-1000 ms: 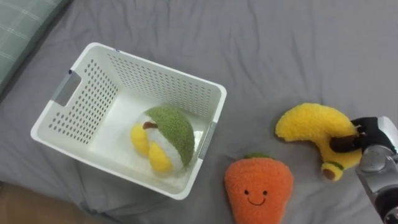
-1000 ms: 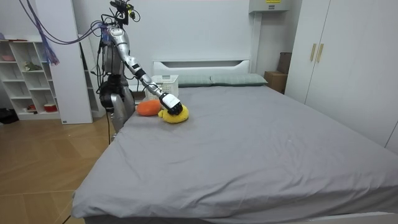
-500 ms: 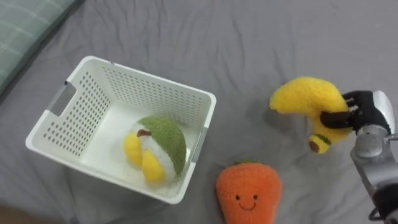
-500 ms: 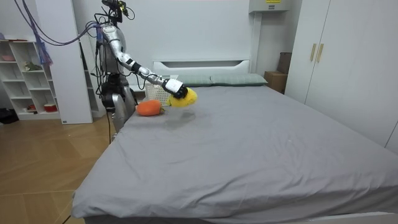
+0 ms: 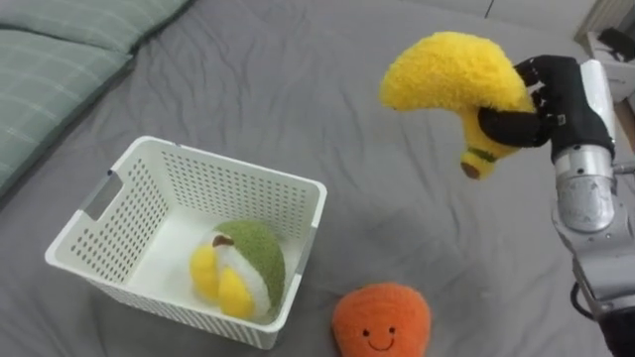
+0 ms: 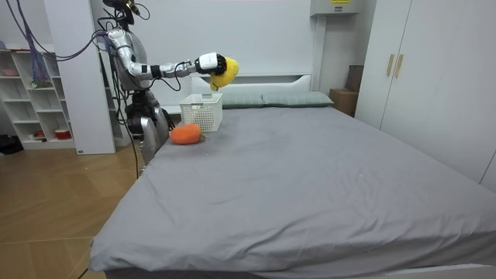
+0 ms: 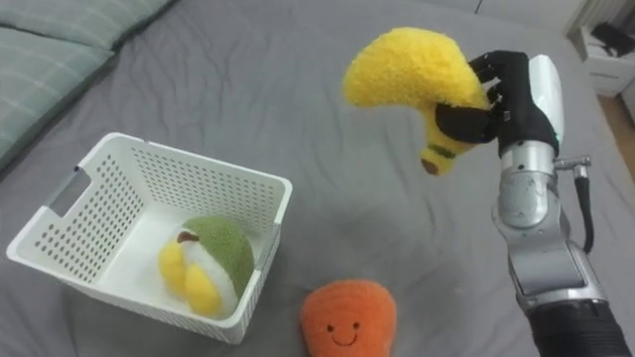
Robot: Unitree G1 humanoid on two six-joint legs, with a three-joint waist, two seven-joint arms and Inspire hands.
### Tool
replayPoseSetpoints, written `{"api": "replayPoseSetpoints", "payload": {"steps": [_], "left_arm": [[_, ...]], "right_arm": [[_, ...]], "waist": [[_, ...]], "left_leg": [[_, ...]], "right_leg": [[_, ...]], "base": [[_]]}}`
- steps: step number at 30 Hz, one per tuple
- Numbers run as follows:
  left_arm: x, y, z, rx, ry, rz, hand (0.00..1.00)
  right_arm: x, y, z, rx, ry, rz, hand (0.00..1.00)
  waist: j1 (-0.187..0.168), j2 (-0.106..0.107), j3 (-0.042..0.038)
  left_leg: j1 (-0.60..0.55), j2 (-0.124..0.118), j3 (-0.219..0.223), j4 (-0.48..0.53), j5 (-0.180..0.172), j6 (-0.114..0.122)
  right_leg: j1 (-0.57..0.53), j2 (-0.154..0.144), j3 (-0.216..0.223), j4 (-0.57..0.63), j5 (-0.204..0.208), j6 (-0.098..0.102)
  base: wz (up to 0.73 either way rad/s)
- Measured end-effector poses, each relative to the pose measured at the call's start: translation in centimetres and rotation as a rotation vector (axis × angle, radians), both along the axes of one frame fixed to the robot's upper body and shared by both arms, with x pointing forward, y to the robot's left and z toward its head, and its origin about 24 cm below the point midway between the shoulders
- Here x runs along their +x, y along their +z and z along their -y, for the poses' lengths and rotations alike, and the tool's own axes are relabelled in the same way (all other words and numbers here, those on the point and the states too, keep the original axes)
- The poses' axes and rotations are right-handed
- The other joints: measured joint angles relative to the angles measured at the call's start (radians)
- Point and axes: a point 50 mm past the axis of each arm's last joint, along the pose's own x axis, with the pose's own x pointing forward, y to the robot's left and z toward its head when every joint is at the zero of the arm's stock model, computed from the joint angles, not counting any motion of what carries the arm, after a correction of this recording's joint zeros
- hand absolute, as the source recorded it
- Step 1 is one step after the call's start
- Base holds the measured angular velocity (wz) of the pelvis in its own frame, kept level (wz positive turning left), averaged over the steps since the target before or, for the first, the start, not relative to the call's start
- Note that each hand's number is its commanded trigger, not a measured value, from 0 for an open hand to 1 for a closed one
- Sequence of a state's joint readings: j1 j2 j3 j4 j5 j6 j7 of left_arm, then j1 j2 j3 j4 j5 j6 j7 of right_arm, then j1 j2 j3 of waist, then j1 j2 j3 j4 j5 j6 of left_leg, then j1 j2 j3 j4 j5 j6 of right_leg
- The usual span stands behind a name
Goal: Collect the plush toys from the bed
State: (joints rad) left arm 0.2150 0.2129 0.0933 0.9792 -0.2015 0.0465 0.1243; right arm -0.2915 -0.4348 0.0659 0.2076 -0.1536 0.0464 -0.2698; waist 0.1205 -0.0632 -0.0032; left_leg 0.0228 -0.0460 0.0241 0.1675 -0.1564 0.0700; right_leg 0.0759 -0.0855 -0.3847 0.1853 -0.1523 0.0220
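Yellow banana plush (image 5: 451,74) aloft, orange carrot plush (image 5: 380,317) on bed (image 5: 298,79), green-yellow plush (image 5: 238,278) in basket (image 5: 213,160)

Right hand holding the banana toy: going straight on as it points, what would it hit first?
Probably nothing: the right hand, shut on the banana toy, points out above the bed; the basket sits lower, though depth is unclear.

Soft, even room light falls on the grey bed (image 5: 298,79), with only faint shadows beside the white basket (image 5: 238,165).
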Motion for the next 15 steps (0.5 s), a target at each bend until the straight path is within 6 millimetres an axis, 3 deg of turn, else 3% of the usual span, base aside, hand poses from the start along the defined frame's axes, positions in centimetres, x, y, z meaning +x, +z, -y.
{"api": "replayPoseSetpoints", "payload": {"steps": [6, 8, 11, 15], "left_arm": [[0.0, -0.1, 0.2, 0.000, -0.014, -0.019, 0.00], [-0.1, -0.2, 0.5, -0.007, -0.021, -0.025, 0.00], [0.0, -0.4, 1.2, -0.028, -0.018, -0.032, 0.00], [0.2, -0.5, 1.6, -0.039, -0.018, -0.025, 0.00]], "right_arm": [[0.0, 0.9, -1.8, 0.022, 0.094, 0.007, 1.00], [0.0, 1.0, -3.4, 0.018, 0.161, -0.008, 1.00], [-0.2, 1.4, -5.3, 0.021, 0.247, -0.014, 1.00], [-0.4, 1.6, -7.1, -0.011, 0.336, -0.022, 1.00]], "waist": [[0.022, -0.008, 0.0010], [0.023, -0.010, 0.0069], [0.025, -0.007, 0.0105], [0.054, -0.003, 0.0126]], "left_leg": [[0.011, -0.002, -0.013, 0.003, 0.000, 0.000], [0.020, -0.001, -0.016, 0.001, 0.000, 0.000], [0.020, -0.003, -0.020, 0.002, -0.001, 0.000], [0.022, -0.002, -0.018, 0.002, -0.004, 0.000]], "right_leg": [[0.016, 0.000, -0.010, 0.000, 0.000, 0.000], [0.025, 0.001, -0.011, -0.001, 0.000, 0.001], [0.027, 0.001, -0.010, -0.001, -0.001, 0.001], [0.027, 0.000, -0.002, -0.001, -0.001, 0.001]], "base": [[0.06], [0.04], [0.02], [-0.04]]}}
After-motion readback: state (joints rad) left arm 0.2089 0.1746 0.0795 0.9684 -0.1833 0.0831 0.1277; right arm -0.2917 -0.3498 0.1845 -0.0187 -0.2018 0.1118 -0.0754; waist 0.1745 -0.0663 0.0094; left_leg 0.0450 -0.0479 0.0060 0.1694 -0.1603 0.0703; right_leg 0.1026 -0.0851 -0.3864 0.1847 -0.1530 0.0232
